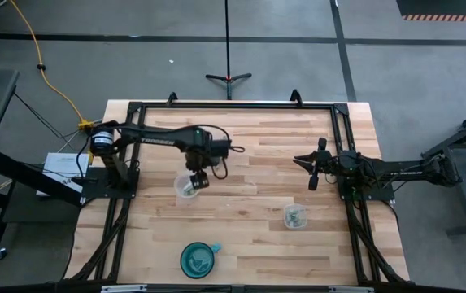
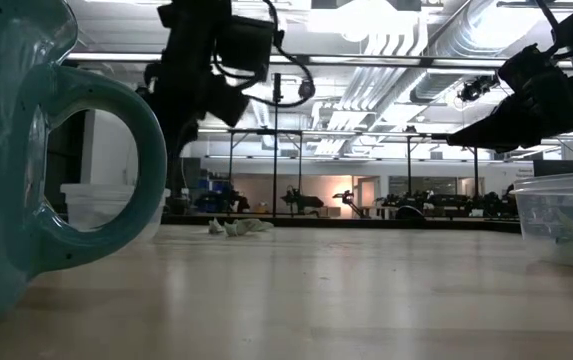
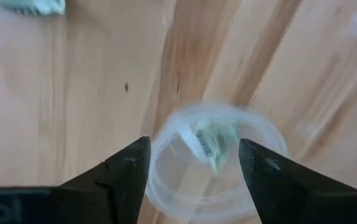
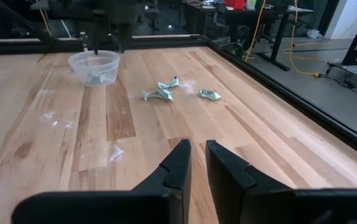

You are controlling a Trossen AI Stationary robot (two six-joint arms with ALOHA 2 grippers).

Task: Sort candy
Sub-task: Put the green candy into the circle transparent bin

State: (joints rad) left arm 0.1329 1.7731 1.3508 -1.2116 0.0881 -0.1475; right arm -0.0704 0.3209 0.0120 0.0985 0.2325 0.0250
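My left gripper hangs open, pointing down, above a small clear cup. In the left wrist view its fingers stand on either side of the cup without touching it, and a pale green and white candy lies inside. Several more candies lie loose on the wood between the arms, also seen low across the table. My right gripper waits near the right side, raised, with its fingers almost together on nothing.
A second clear cup holding candy stands near the right arm's base. A round teal bowl with a handle sits at the near edge and fills the left of the low view. A black frame borders the table.
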